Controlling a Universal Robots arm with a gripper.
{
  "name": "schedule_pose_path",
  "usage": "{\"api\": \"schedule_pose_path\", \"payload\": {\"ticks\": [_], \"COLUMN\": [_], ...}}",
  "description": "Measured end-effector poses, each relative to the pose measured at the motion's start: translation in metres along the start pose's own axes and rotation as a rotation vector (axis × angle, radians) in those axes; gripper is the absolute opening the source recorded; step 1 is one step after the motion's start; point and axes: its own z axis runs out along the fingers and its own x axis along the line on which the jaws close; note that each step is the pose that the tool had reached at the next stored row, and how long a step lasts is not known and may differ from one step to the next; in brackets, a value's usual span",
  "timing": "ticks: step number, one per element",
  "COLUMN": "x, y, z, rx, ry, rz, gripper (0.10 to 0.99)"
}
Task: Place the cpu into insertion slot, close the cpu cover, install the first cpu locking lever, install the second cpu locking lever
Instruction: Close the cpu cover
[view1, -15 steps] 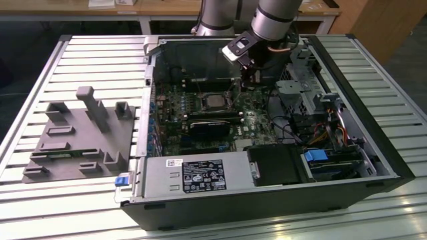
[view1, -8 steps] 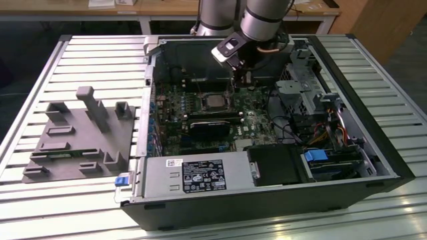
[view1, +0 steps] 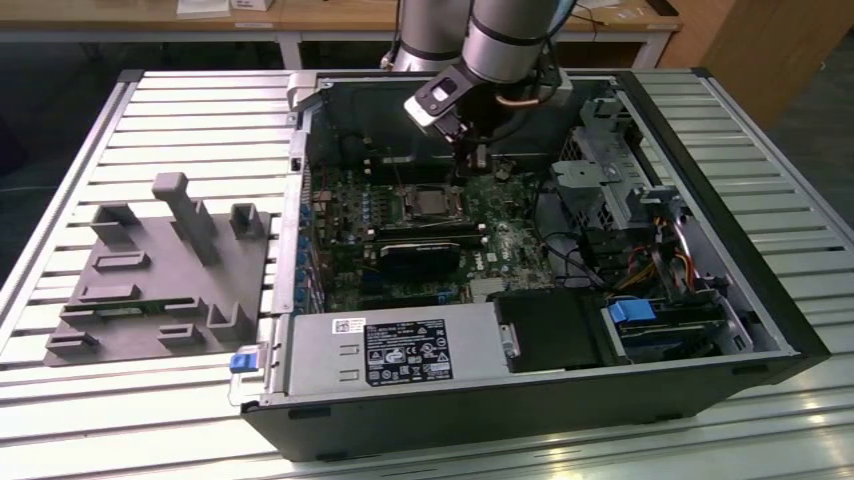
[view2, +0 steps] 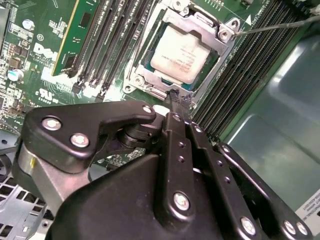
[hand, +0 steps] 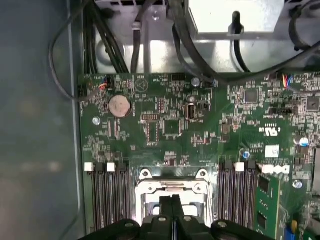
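Note:
The cpu (view2: 181, 51), a dull silver square, lies in the insertion slot (view1: 430, 203) on the green board. The cpu cover (view2: 150, 80), a thin metal frame, lies flat around it, with the chip showing through its window. My gripper (view2: 178, 97) is shut with nothing between its fingers, and its tip is at the middle of one cover edge; I cannot tell whether it touches. In the first wrist view the gripper (hand: 172, 204) sits just over the cover (hand: 150, 189). A thin metal locking lever (view2: 280, 24) runs from a cover corner out over the memory slots.
Long black memory slots (view2: 115, 35) flank the socket on both sides. The open computer case (view1: 787, 300) encloses cables (hand: 125, 45), a drive cage (view1: 607, 170) and a power supply (view1: 400, 350). A grey fixture block (view1: 160, 270) lies at the exterior view's left.

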Motion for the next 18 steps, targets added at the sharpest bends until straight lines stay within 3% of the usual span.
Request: {"api": "schedule_pose_path", "payload": {"ticks": [6, 8, 12, 18], "x": [-0.0005, -0.0008, -0.0013, -0.0021], "y": [-0.0132, -0.0191, -0.0328, -0.0452], "z": [0.0036, 0.0052, 0.0086, 0.0146], "rx": [-0.055, -0.069, -0.087, -0.099], "ry": [0.0019, 0.0022, 0.003, 0.0031], "rz": [-0.002, -0.003, -0.003, -0.004], "gripper": [0.102, 0.102, 0.102, 0.102]}}
